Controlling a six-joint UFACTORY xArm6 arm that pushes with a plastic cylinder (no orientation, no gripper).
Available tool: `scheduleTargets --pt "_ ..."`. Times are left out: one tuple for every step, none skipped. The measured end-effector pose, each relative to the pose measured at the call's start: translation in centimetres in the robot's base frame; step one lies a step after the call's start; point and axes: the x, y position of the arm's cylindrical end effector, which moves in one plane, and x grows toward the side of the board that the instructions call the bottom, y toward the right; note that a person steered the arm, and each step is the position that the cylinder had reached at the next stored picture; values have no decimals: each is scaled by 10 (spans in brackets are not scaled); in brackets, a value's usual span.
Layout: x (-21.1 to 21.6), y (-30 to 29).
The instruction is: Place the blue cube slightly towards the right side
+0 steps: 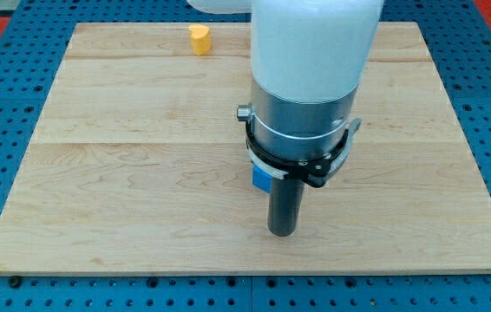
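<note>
The blue cube [261,178] sits near the middle of the wooden board [124,173], mostly hidden behind the arm; only a small blue patch shows. The dark rod hangs from the white and silver arm body. My tip [281,232] rests on the board just below and slightly right of the blue cube, close to it; whether they touch cannot be told.
A yellow block [199,39], rounded in shape, sits near the board's top edge, left of the arm. The arm's white body [310,52] covers the upper middle of the view. A blue perforated surface [3,52] surrounds the board.
</note>
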Motion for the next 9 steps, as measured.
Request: scheduleTargets --pt "-10 -7" --pt "-10 -102" --pt "-21 -133" --pt "-46 -105" --pt "-64 -52" --pt "-76 -31" --pt "-76 -34" --pt "-76 10" --pt "-83 11"
